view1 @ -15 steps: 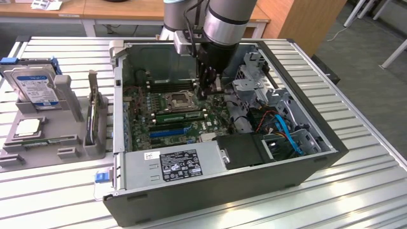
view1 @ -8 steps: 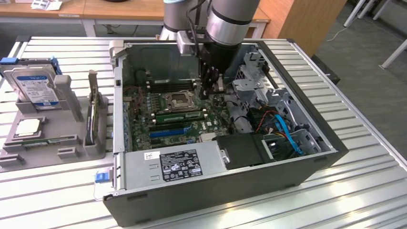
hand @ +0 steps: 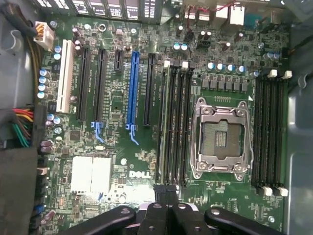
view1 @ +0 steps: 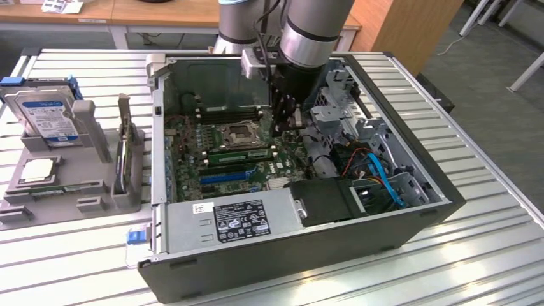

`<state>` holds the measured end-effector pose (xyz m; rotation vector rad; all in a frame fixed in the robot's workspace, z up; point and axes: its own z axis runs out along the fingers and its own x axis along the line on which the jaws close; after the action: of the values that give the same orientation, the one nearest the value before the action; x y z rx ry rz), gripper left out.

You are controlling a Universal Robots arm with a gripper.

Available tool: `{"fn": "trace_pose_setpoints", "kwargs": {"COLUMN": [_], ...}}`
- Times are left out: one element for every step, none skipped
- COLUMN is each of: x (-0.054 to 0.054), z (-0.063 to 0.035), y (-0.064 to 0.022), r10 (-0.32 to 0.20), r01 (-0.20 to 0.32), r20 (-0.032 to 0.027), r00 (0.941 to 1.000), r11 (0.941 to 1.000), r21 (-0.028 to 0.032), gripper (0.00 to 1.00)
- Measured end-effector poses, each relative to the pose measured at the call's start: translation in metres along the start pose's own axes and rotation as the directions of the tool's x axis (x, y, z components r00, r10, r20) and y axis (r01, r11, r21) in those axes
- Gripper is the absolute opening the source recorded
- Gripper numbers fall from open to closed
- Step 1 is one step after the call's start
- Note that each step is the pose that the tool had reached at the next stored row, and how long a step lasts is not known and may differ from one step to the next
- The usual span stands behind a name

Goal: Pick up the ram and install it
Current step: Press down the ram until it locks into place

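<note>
**Figure. Position of the ram relative to the gripper.** The ram (view1: 242,154) stood on edge among the memory slots of the motherboard (view1: 191,150), just on the near side of the empty processor socket (view1: 238,134). It was a narrow green stick. Its long axis ran across the exterior view from left to right, parallel to the near edge of the socket.

In the wrist view the ram (hand: 163,122) appeared edge-on as a thin pale line in the slot of that bank farthest from the socket (hand: 220,134). The blue expansion slot (hand: 133,88) lay beyond it on the side away from the socket.

The gripper (view1: 287,129) hung inside the open computer case (view1: 425,185) at the right-hand end of the ram, so the stick extended leftward away from it. The gripper (hand: 166,190) had its fingers drawn fully together, with the tips meeting over that end of the memory bank. No stick was seen carried between them. Whether the tips touched the top edge of the ram could not be told.

By judgement, the ram already sat in its slot, and the decisive relation was the closed tips standing in line with its long axis, over one end and not over its middle.

On the table at far left, well apart from the case, a grey holder (view1: 85,191) carried a hard drive (view1: 47,118).
</note>
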<state>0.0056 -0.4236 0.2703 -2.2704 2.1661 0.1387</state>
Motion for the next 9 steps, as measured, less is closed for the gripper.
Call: {"fn": "trace_pose_setpoints", "kwargs": {"x": [0.0,0.0,0.0,0.0,0.001,0.001,0.001,0.001,0.001], "z": [0.0018,0.0035,0.0053,0.0071,0.0089,0.0108,0.0128,0.0148,0.0168], "y": [-0.0001,-0.0002,-0.0003,-0.0004,-0.0005,-0.0001,0.0021,0.0052,0.0084], "r10": [0.0,0.0,0.0,0.0,0.0,0.0,0.0,0.0,0.0], "r01": [0.0,0.0,0.0,0.0,0.0,0.0,0.0,0.0,0.0], "r20": [-0.0001,-0.0001,0.0,-0.0001,-0.0002,-0.0002,-0.0002,-0.0003,-0.0004], "r00": [1.0,1.0,1.0,1.0,1.0,1.0,1.0,1.0,1.0], "r11": [1.0,1.0,1.0,1.0,1.0,1.0,1.0,1.0,1.0], "r21": [0.0,0.0,0.0,-0.0001,-0.0001,-0.0001,0.0,0.0,0.0], "gripper": [0.11,0.11,0.11,0.11,0.11,0.11,0.11,0.11,0.11]}}
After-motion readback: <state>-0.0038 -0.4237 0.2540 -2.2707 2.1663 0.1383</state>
